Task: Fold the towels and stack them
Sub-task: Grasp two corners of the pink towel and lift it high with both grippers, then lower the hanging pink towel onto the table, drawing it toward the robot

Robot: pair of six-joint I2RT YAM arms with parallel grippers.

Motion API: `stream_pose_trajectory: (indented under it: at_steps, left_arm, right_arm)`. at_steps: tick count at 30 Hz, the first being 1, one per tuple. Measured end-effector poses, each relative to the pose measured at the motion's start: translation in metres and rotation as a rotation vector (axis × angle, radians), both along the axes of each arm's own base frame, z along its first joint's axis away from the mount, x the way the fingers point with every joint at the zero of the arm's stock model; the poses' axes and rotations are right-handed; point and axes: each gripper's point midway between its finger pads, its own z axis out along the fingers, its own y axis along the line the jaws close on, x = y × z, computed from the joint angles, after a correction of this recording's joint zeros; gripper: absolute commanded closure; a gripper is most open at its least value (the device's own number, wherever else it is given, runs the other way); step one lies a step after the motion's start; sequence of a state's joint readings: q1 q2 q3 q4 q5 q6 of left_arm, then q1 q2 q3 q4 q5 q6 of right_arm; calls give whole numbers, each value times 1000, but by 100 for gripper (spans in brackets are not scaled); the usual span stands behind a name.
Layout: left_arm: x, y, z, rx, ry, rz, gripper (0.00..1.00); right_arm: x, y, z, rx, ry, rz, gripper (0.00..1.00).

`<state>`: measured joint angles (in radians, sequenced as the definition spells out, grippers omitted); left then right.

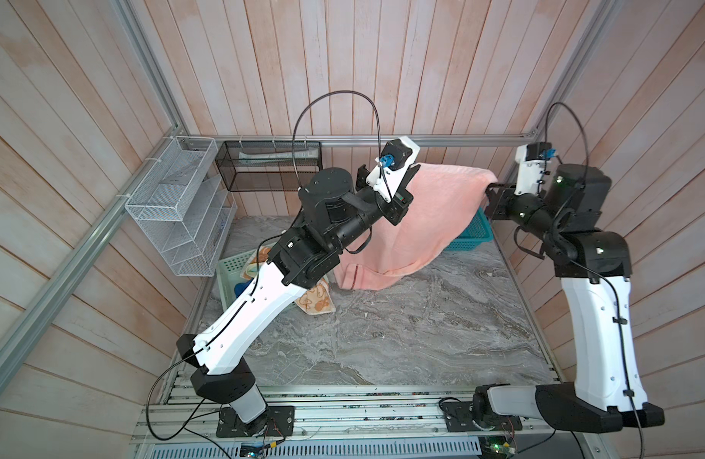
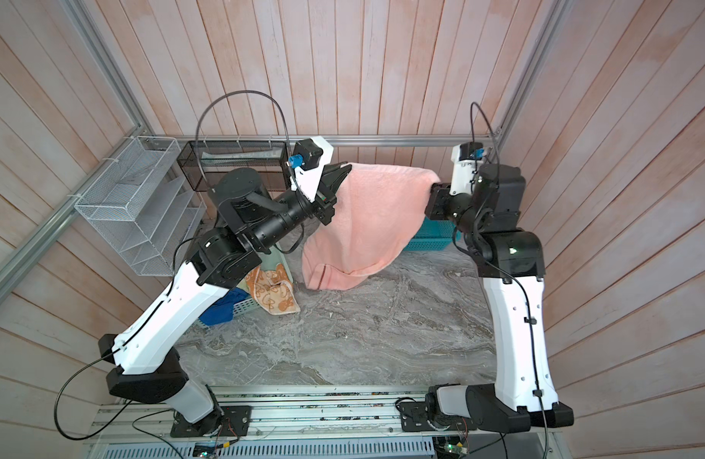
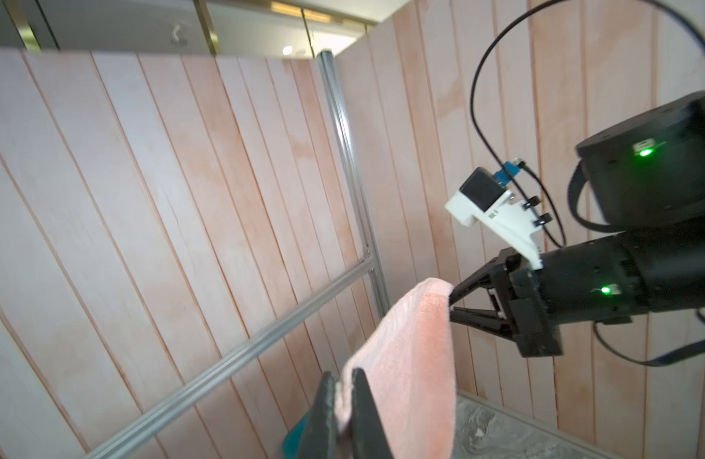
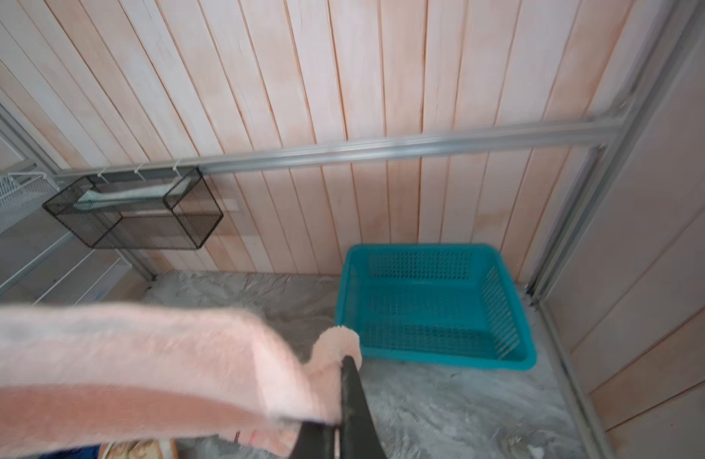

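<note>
A salmon-pink towel [image 1: 434, 222] [image 2: 366, 226] hangs spread in the air over the back of the table, held by its two upper corners. My left gripper [image 1: 416, 171] [image 3: 343, 377] is shut on one corner. My right gripper [image 1: 492, 186] [image 4: 345, 359] is shut on the other corner, and the towel [image 4: 124, 357] stretches away from it. The towel's folded lower edge reaches down to the marble table [image 1: 402, 330]. An orange-and-cream towel [image 1: 315, 302] [image 2: 273, 294] spills over the edge of a mint-green basket [image 1: 231, 270], with a blue towel [image 2: 224, 308] inside, partly hidden by the left arm.
A teal basket [image 1: 474, 234] [image 4: 434, 302] stands empty at the back right, behind the hanging towel. A white wire rack [image 1: 180, 206] and a black mesh basket [image 1: 269, 167] hang on the back-left walls. Wooden walls and an aluminium rail [image 4: 382, 149] close the cell in.
</note>
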<state>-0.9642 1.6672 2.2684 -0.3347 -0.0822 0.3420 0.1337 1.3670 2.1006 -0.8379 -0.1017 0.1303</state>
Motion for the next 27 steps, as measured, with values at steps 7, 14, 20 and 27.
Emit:
stream_pose_trajectory:
  at_steps: [7,14,20,27]
  left_arm:
    - [-80,3,67,-69,-174,-5,100]
    - [-86,2,71,-40,-214,80,100]
    - [-38,17,54,3,-153,161,100]
    - [85,43,-33,114,73,230,100]
  right_arm:
    - [-67,-26,105,-59,-291,-96,100]
    - [-106,-42,143,-59,-436,-162,100]
    - [-73,-35,126,-74,-384,-147,100]
    - [32,-9,43,-122,-165,-78,100]
